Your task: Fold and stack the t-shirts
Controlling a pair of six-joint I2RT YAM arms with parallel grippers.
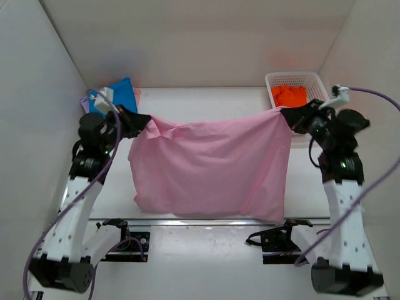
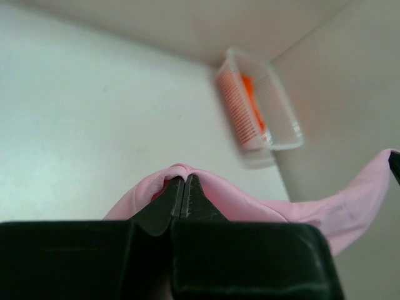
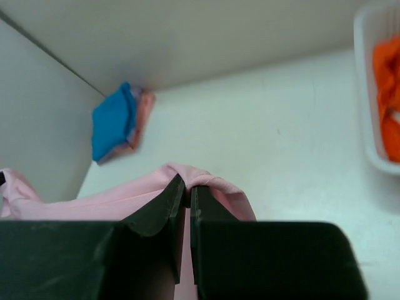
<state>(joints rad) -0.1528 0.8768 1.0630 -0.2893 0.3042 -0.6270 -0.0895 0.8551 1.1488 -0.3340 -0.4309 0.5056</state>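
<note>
Behind stretched pink t-shirt (image 1: 212, 165), table (image 1: 206, 100) middle hidden; blue t-shirt (image 1: 125, 90) part-covered

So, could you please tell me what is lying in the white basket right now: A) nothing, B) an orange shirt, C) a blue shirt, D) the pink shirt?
B: the orange shirt fills the basket, while the pink shirt hangs outside it and the blue shirt lies far left.

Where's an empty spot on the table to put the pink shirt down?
The far strip of table is bare, between the blue shirt pile and the white basket. Both far corners are crowded. The pink shirt, stretched between the left tool and right tool, hides the middle.
</note>
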